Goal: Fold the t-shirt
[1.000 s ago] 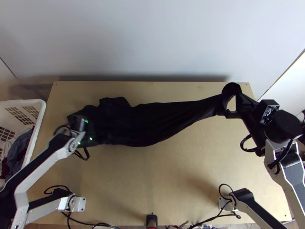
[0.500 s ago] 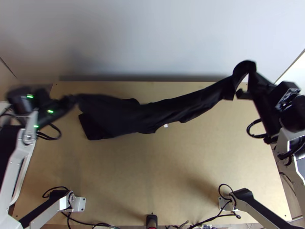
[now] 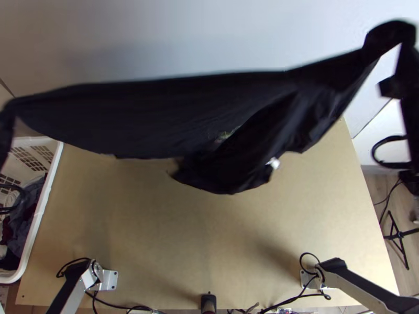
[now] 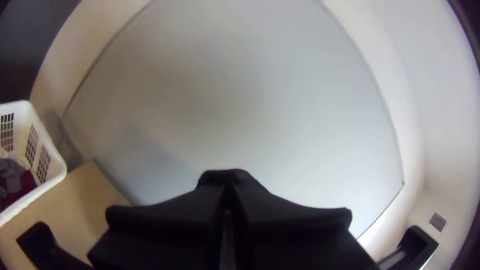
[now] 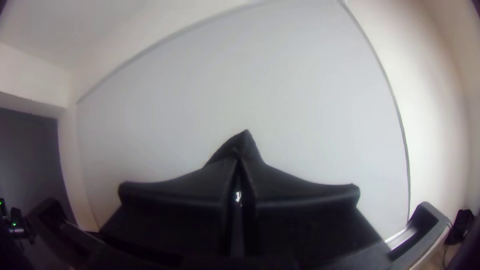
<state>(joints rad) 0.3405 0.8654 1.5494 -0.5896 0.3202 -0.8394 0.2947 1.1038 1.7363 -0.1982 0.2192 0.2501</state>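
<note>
Both grippers have risen and spread farther apart since the earlier frame, carrying up the black fabric t-shirt (image 3: pixel 157 115), which had lain mostly on the light wooden worktop (image 3: pixel 157 235). Now it is drawn out wide over the worktop's far side, its upper edge fairly taut and a loose, bunched part drooping right of the middle. Whether that lowest part touches the wood, I can't tell. A small white tag (image 3: pixel 273 163) shows near its lower edge. At the top view's left edge, the left gripper (image 3: pixel 6 118) has its fingers closed on one end; the right gripper (image 3: pixel 406 60) pinches the other end between its fingers. Beside the worktop's left edge sits a white plastic basket (image 3: pixel 48 193) containing crumpled clothes (image 3: pixel 23 214).
</note>
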